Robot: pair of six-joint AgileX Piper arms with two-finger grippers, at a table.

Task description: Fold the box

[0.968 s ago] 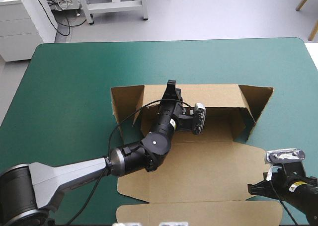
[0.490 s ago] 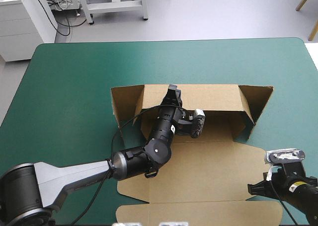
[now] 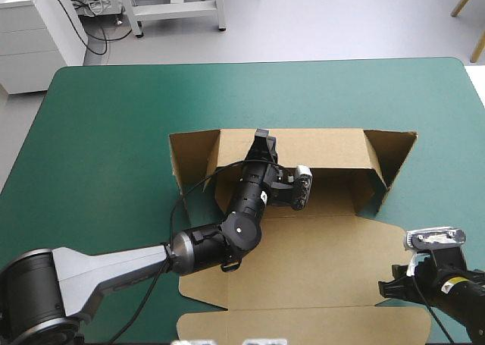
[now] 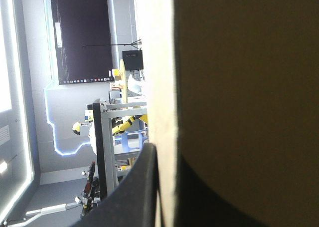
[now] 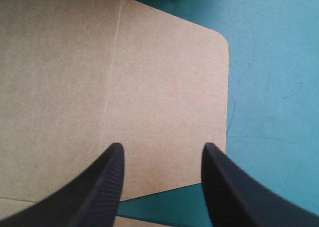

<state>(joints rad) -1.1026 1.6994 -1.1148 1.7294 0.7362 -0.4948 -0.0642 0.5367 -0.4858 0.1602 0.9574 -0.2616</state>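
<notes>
- The box [image 3: 326, 246] lies mid-table on the teal-green cover [image 3: 114, 117], with its far wall [image 3: 318, 144] raised and its near panels flat.
- The left gripper [image 3: 263, 142] reaches across the board and is clamped on the far wall's top rim. A pale board edge [image 4: 160, 62] runs up between its black fingers [image 4: 134, 187].
- The right gripper [image 5: 162, 182] is released, its fingers spread wide over a rounded flap [image 5: 169, 87] of the box at the near right corner. Bare cover lies just beside it.
</notes>
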